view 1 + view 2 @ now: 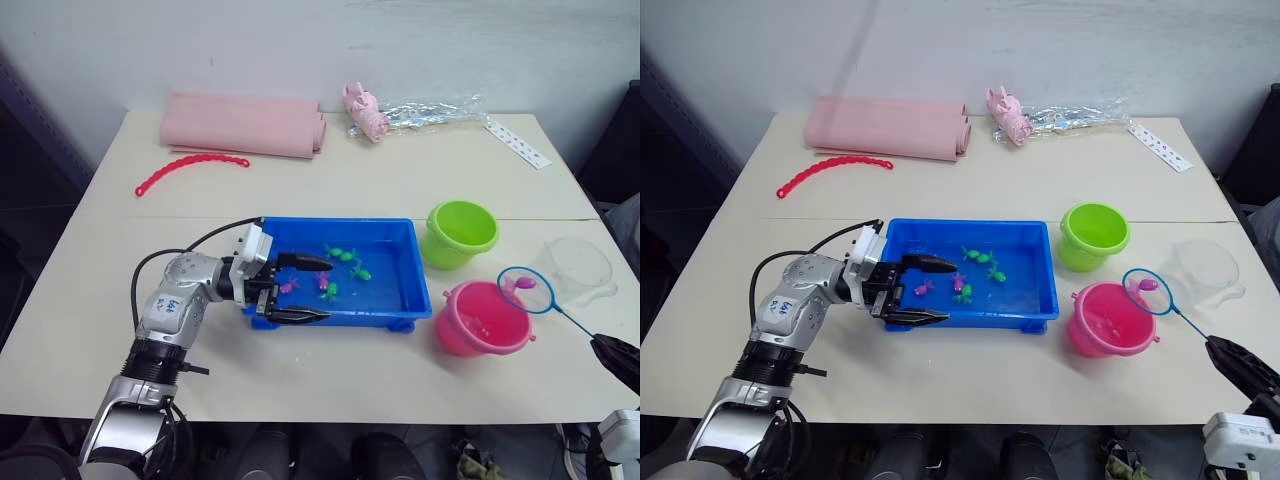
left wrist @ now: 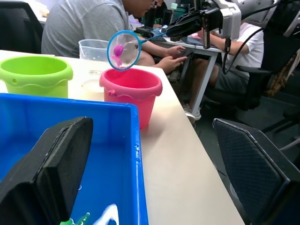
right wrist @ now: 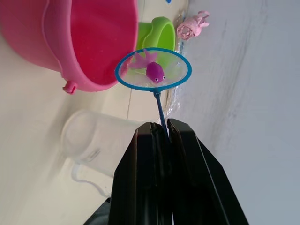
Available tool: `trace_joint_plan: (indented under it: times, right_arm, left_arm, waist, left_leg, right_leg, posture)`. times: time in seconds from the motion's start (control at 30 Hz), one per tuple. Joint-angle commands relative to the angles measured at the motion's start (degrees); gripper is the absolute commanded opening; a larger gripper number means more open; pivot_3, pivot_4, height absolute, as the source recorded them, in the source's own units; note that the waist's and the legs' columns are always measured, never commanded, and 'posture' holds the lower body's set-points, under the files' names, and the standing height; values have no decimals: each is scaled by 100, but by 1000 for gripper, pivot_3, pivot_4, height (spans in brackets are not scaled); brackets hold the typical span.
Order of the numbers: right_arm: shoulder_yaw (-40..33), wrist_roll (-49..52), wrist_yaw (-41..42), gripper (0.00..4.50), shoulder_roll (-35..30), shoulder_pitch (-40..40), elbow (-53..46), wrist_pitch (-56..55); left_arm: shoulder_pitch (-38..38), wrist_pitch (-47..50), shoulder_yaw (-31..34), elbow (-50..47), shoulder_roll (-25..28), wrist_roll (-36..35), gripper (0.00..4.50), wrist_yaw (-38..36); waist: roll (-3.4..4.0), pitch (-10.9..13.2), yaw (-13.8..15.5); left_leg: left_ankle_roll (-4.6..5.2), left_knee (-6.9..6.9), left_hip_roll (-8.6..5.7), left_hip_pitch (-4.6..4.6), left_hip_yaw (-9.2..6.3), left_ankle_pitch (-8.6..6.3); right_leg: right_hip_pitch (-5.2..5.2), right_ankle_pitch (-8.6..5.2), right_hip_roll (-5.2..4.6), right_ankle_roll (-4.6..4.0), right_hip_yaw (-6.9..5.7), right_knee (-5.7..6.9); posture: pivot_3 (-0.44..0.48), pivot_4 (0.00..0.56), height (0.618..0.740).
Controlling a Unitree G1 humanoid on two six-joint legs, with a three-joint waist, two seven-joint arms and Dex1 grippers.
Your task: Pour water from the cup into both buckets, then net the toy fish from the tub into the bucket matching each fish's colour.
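Your left gripper [image 1: 300, 289] sits with jaws spread across the blue tub's [image 1: 400, 240] near-left rim; green and pink toy fish [image 1: 345, 270] lie inside. Rightward, your right gripper [image 3: 161, 129] pinches the net [image 1: 527, 289], holding a magenta fish [image 3: 155, 71] above the pink bucket [image 1: 482, 320].

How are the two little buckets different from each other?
The green bucket is lime; the pink bucket is bright pink. The green one stands farther from the robot, the pink one nearer. The net, carrying a magenta fish, hovers by the pink bucket's rim, not the green's. Both stand upright beside the blue tub.
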Motion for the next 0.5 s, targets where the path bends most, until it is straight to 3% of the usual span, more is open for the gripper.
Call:
trace_joint_plan:
  times: [0.03, 0.5]
  right_arm:
    - [-308, -284, -292, 0, 105, 216, -202, -87]
    - [70, -857, -1054, 0, 584, 360, -763, -53]
  left_arm:
    - [-72, -106, -18, -3, -65, 19, 4474, 6]
    - [-234, -387, 5, 374, -212, 137, 4474, -1]
  waist:
    - [0, 0, 0]
    - [1, 0, -8]
  left_leg:
    - [0, 0, 0, 0, 1, 0]
    - [-2, -6, 0, 18, 7, 1]
  right_leg:
    - [0, 0, -1, 0, 0, 0]
    - [6, -3, 1, -4, 14, 7]
  posture:
    - [0, 150, 740]
    - [0, 150, 740]
